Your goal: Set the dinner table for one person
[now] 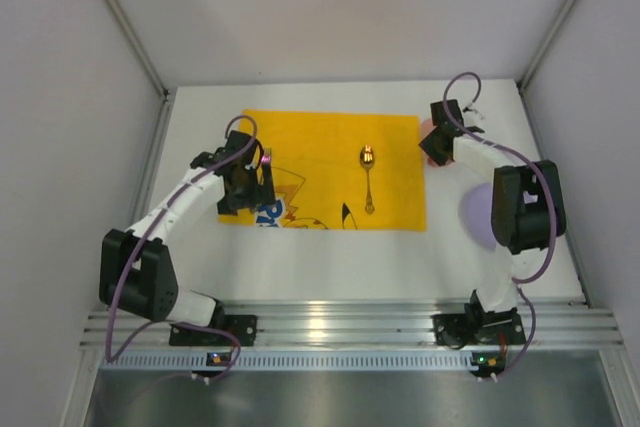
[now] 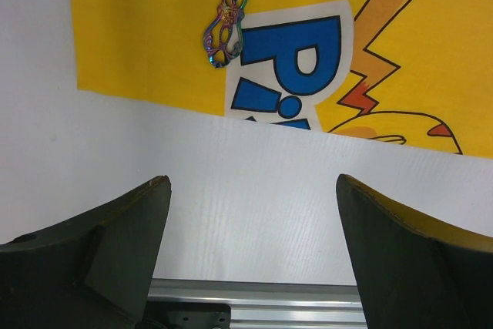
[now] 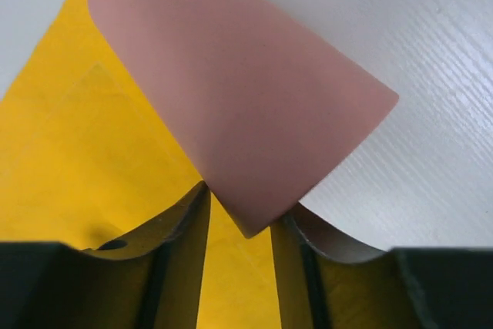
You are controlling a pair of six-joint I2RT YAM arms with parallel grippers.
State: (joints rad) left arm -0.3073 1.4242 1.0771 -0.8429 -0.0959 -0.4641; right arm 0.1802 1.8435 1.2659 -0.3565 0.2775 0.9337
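Now: right claw (image 3: 240, 225) clenched on the wall of a pink cup (image 3: 231, 98). One finger (image 3: 181, 236) sits outside it on the left, the other (image 3: 304, 248) at the curve of the rim (cannot tell whether the cup touches the surface). The cup is tilted, partly over the right edge of the yellow cloth (image 3: 69, 152) and partly over bare white table (image 3: 439, 113). From above, this spot lies toward the table's far right corner.

Left claw (image 2: 254, 190) released, fingers wide apart, nothing between them. It hangs over the cloth just inside its near edge, close to the cloth's near left corner. An iridescent handle (image 2: 229, 17) lies on the cloth just beyond, beside the blue print.

The cloth lies mid-table, closer to the far edge. A gold spoon (image 1: 368, 179) lies on its right half, bowl toward the far edge. A pale lilac plate (image 1: 478, 215) sits by the right edge, partly under the right arm. A ribbed rail (image 1: 350, 325) runs along the near edge.
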